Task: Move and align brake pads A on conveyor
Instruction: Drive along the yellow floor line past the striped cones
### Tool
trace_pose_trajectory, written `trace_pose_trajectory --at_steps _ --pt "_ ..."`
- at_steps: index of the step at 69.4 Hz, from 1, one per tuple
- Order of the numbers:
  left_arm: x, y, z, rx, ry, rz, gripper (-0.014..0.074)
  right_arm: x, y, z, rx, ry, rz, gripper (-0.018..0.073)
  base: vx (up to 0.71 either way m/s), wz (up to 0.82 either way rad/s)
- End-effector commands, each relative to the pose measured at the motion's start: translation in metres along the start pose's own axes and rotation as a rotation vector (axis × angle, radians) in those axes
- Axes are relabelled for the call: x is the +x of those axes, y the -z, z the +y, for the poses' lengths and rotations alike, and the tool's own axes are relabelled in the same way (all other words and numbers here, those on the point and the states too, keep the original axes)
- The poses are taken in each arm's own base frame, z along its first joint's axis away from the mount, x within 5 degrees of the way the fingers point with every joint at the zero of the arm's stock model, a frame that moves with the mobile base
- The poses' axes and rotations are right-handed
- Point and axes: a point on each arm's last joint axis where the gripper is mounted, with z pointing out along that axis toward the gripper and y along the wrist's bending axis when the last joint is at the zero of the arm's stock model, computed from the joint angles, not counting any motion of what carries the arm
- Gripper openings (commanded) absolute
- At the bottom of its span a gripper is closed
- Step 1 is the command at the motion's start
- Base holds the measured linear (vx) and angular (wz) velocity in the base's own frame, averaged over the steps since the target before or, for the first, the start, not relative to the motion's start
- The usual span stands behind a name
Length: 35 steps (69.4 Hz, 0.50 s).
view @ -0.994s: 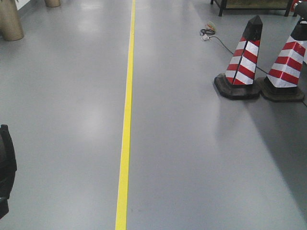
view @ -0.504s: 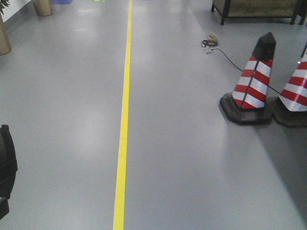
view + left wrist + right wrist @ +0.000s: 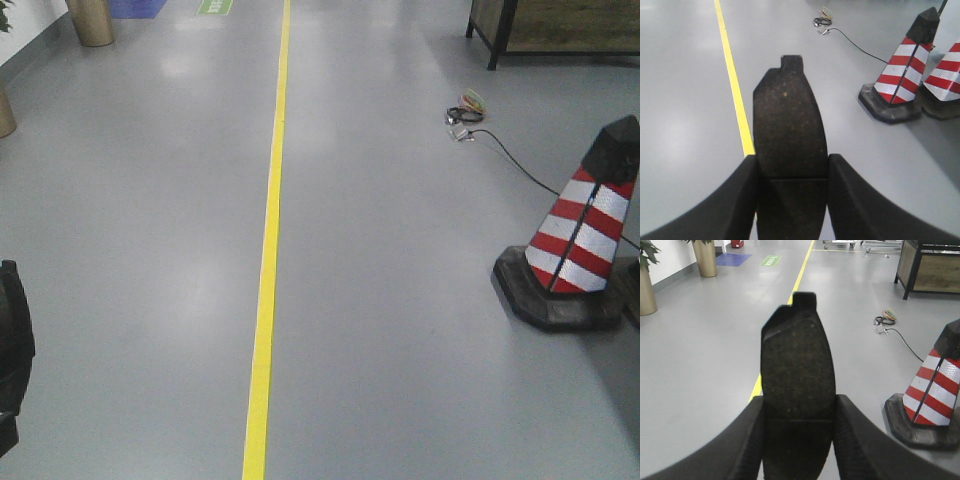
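1. On my left wrist camera, the left gripper (image 3: 792, 192) is clamped on a brake pad (image 3: 789, 135). The two black fingers (image 3: 737, 200) press on its long side edges near the base, at about the thin groove that crosses it.
2. The right wrist camera shows the same: the right gripper (image 3: 799, 435) is closed on a second brake pad (image 3: 797, 365), held by its side edges with the notched tab end pointing away from the wrist.
3. Both pads are up in the air over the grey floor (image 3: 400, 330). I see no conveyor in any view, so I judge I am in transit with the base. The yellow floor line (image 3: 268, 270) runs ahead and a striped traffic cone (image 3: 582, 240) stands to the right, with a cable (image 3: 505, 155) lying beyond it.
4. Handling, as I judge it: the pads look rigid and dense, with a gritty face that should resist slipping against the fingers. Each sticks far out past the fingertips, so a jolt could lever it in the grip.
5. Edge-on across the narrow width near the groove looks like the right hold. It leaves the flat face free to be laid down, and I would keep it.
6. I cannot see the undersides or how deep the pads sit in the fingers.
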Motion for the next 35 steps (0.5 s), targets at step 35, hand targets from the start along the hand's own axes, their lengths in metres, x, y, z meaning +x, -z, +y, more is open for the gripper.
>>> trace_pose_trajectory --at_steps 35 --pt "-0.0157 0.0040 -0.0051 0.048 -0.004 -0.103 -0.0006 -0.0174 0.0034 -0.0007 0.007 0.016 -0.123 -0.0004 0.66 -0.02"
